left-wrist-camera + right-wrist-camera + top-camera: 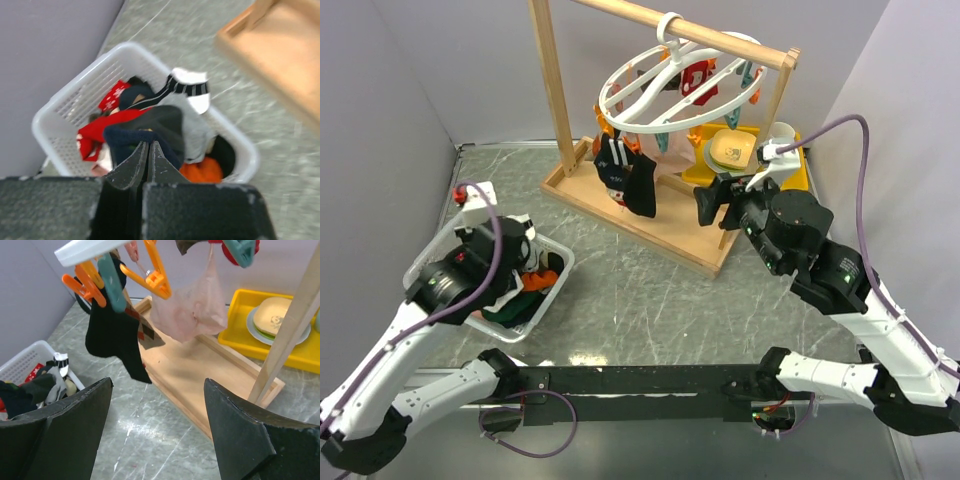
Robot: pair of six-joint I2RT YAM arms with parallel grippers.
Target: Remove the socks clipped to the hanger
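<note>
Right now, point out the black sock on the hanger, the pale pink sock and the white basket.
black sock (pixel 107 335), right wrist view, middle of its body.
pale pink sock (pixel 192 310), right wrist view, centre of the fabric.
white basket (pixel 70 97), left wrist view, bare left wall.

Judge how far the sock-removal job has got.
Done: several socks lie in the basket under the shut left tool. In hand: nothing; the open right tool faces the hanger. Left: a black sock, a pale pink sock and others hang clipped.
</note>
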